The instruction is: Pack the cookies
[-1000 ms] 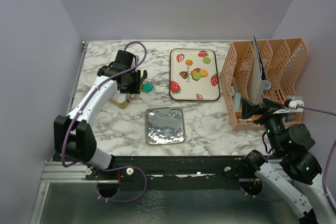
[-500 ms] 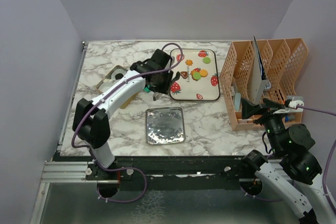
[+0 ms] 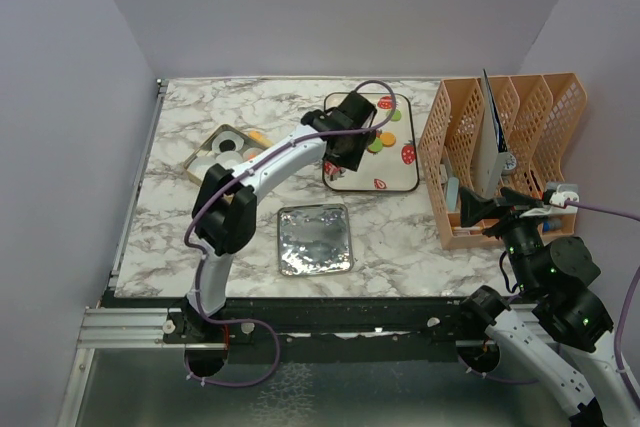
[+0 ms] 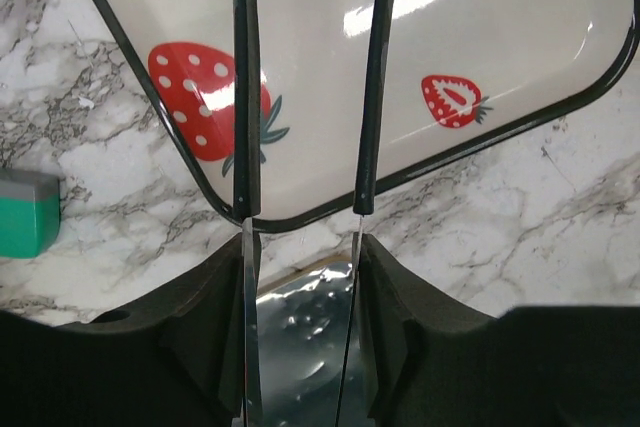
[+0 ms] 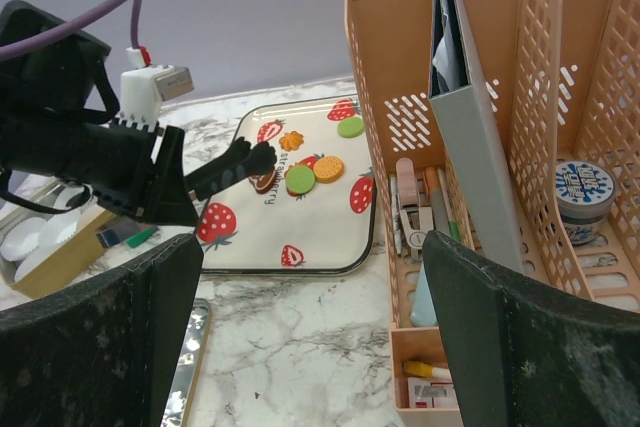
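Several cookies lie on the white strawberry tray [image 3: 400,183]: an orange flower [image 5: 291,140], two green rounds [image 5: 350,127] [image 5: 300,179], an orange round [image 5: 328,168] and a brown one [image 5: 265,184]. My left gripper [image 3: 360,142] hovers over the tray's left half, and its long thin fingers [image 4: 242,97] stand apart with nothing held between them. In the right wrist view its fingertips [image 5: 262,158] hang just above the brown cookie. My right gripper [image 3: 470,209] stands wide open and empty beside the organizer.
An open tin box [image 3: 207,157] with white paper cups sits at the back left. Its shiny lid [image 3: 313,239] lies near the front middle. A green block [image 4: 25,225] rests left of the tray. A tall orange desk organizer [image 3: 500,147] fills the right side.
My left arm has swung right, from the tin box to above the tray. The right arm has not moved.
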`<state>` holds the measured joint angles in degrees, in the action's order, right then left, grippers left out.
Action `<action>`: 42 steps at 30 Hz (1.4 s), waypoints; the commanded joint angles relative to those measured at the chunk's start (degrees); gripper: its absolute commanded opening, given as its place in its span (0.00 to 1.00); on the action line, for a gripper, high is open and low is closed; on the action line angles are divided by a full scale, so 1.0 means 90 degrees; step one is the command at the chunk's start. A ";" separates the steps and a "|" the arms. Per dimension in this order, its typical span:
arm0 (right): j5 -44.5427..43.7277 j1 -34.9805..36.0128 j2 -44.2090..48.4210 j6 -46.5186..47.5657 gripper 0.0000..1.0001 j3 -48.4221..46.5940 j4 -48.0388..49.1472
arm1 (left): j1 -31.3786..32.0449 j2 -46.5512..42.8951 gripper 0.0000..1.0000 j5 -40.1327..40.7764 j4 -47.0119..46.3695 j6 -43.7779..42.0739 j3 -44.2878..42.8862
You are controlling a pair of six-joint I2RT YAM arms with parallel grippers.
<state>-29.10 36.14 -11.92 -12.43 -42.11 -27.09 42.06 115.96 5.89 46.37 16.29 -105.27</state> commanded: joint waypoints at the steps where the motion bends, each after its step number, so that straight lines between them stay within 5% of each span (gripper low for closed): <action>1: -0.0068 -0.0002 0.0067 0.0043 1.00 0.0044 -0.0035 | 0.0152 0.0438 0.46 0.0575 0.0052 -0.0013 -0.0665; 20: -0.0096 -0.0002 0.0029 0.0046 1.00 0.0046 -0.0034 | 0.0624 0.1578 0.48 0.1554 0.0091 -0.0031 -0.1463; 42: -0.0092 -0.0002 0.0044 0.0043 1.00 0.0049 -0.0040 | 0.0737 0.1934 0.44 0.1588 0.0225 -0.0033 -0.1613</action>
<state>-29.12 36.14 -11.92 -12.40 -42.11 -27.09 48.18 133.29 18.35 46.92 16.25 -117.75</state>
